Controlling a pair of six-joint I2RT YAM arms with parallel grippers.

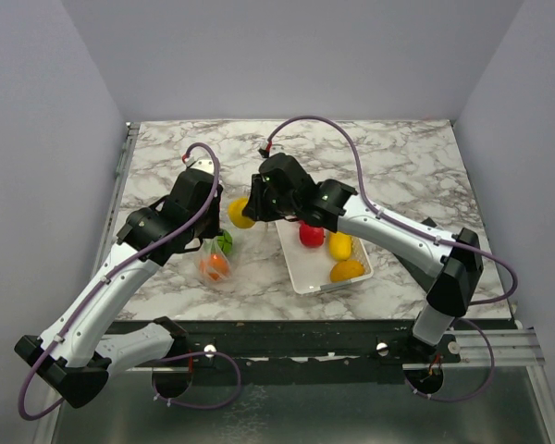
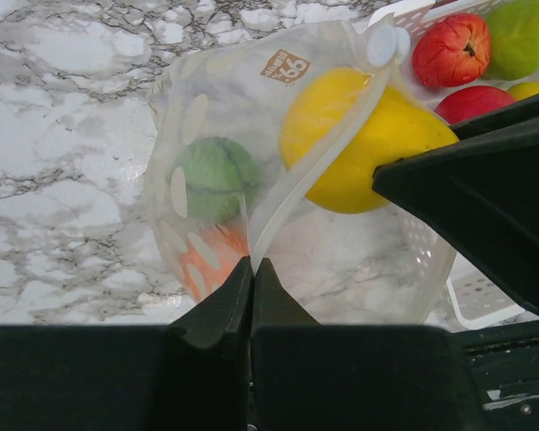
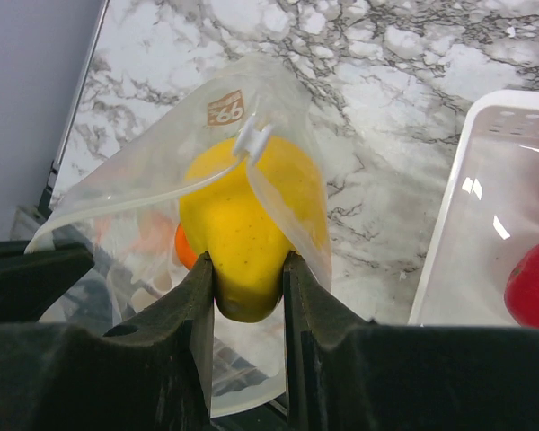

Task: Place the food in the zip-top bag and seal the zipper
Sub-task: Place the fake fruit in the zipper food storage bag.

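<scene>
While the left tool [image 2: 252,269] is pinching the rim of the bag [image 2: 217,99], the right tool [image 3: 249,262] is gripping a yellow fruit [image 3: 238,211] at its mouth. An orange fruit [image 2: 211,263] inside is showing only blurrily.

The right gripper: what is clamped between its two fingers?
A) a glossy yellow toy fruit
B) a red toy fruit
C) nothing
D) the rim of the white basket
A: the right wrist view shows the right gripper shut on the glossy yellow toy fruit at the see-through plastic zip-top bag.
</scene>
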